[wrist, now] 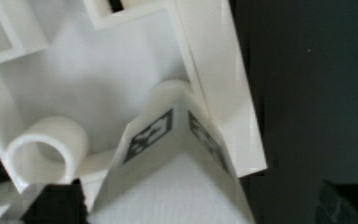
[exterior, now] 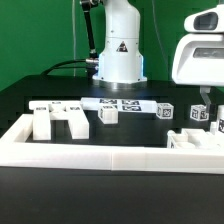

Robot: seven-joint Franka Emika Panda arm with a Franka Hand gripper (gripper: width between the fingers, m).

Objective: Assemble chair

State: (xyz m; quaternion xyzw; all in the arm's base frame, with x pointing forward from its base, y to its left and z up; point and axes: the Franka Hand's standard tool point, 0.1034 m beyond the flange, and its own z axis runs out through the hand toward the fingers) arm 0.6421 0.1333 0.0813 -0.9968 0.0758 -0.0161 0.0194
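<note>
At 3 o'clock in the exterior view, the end effector (exterior: 205, 100) hangs over a cluster of chair parts (exterior: 190, 140) on the black surface (exterior: 100, 190). The wrist view shows its two dark fingers (wrist: 48, 203) set wide apart, one on each side of a white tagged part (wrist: 158, 140). They are not clamped on it. A rounded white piece (wrist: 51, 150) lies just beside that part, against a flat white panel (wrist: 105, 90).

Other chair parts in the exterior view:
- a blocky legged piece (exterior: 58, 118) at 9 o'clock
- a tagged cube (exterior: 108, 113) near the centre
- a pair of tagged cubes (exterior: 165, 110) toward 3 o'clock

The marker board (exterior: 120, 103) lies just behind the centre cube. A long white rail (exterior: 110, 150) crosses the surface toward 6 o'clock. The robot base (exterior: 120, 55) stands at 12 o'clock.
</note>
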